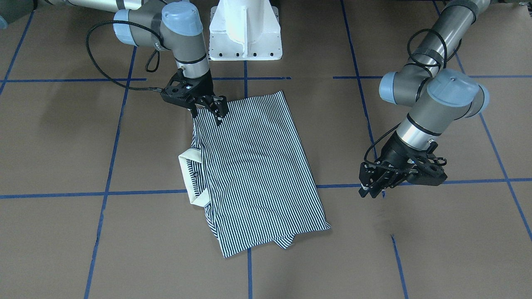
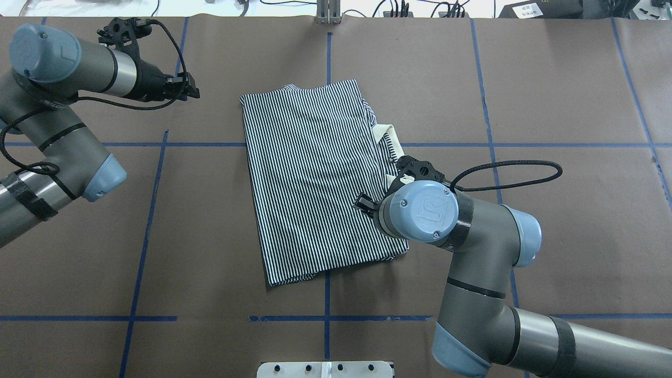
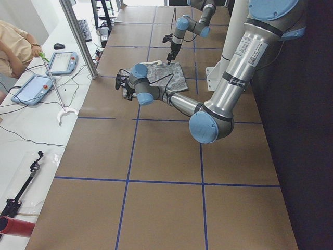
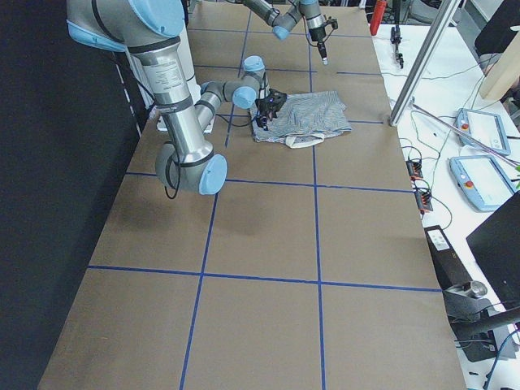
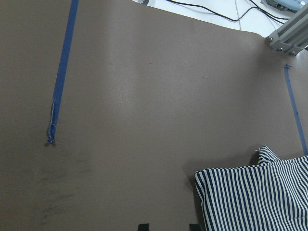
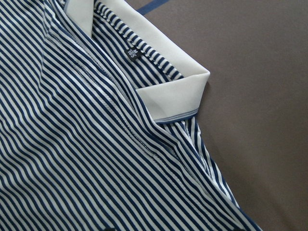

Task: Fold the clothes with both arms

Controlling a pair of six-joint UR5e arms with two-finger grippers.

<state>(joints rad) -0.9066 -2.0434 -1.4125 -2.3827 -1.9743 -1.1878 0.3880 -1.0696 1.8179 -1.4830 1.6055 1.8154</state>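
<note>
The striped polo shirt (image 1: pixel 257 166) lies folded into a long rectangle mid-table, its cream collar (image 1: pixel 189 174) sticking out at one side. It also shows in the overhead view (image 2: pixel 310 178). My right gripper (image 1: pixel 207 114) hovers open over the shirt's corner nearest the robot base, fingers spread just above the cloth. Its wrist view shows the collar (image 6: pixel 168 91) and stripes close up. My left gripper (image 1: pixel 371 192) is open and empty over bare table, well clear of the shirt's other side. Its wrist view shows a shirt corner (image 5: pixel 255 197).
The white pedestal base (image 1: pixel 245 33) stands behind the shirt. Blue tape lines (image 1: pixel 108 166) cross the brown table cover. Tablets (image 3: pixel 31 88) and a metal post (image 3: pixel 78 36) stand on the operators' side, beyond the table edge.
</note>
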